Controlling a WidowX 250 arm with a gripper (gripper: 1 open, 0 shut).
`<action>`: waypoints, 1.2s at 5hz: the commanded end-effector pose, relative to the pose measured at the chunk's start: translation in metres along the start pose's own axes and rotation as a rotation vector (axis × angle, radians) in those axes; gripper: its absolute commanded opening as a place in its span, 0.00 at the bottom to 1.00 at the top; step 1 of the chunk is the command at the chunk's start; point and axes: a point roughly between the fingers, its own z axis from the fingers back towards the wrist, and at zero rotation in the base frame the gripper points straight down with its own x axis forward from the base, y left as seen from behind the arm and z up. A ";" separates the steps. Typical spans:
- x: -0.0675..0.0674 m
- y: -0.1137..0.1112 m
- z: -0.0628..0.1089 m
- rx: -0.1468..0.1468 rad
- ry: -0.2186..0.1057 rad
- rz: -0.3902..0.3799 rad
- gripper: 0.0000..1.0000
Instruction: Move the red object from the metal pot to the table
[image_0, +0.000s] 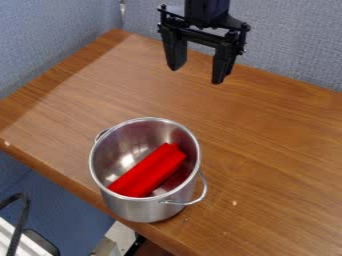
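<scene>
At the lower centre of the frame: metal pot (147, 170) on the counter (80, 95), red object (147, 171) lying slanted inside. Upper right: gripper (197, 60), jaws apart, empty, well above. Advice: descend centred, jaws straddling the block's narrow width, clear of the rim.

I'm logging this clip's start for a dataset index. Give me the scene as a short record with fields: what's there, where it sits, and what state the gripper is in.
surface: brown wood-grain table
container: metal pot, upright near the table's front edge
target: red object, lying tilted inside the pot, one end up against the wall
gripper: open, fingers pointing down, empty, above the far part of the table
gripper to pot: apart, no contact
task status: red object not yet moved out of the pot
</scene>
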 end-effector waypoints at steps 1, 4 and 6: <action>-0.002 0.000 -0.006 0.000 0.020 -0.003 1.00; -0.070 0.014 -0.033 0.044 -0.007 -0.199 1.00; -0.089 0.020 -0.061 0.048 -0.047 -0.278 1.00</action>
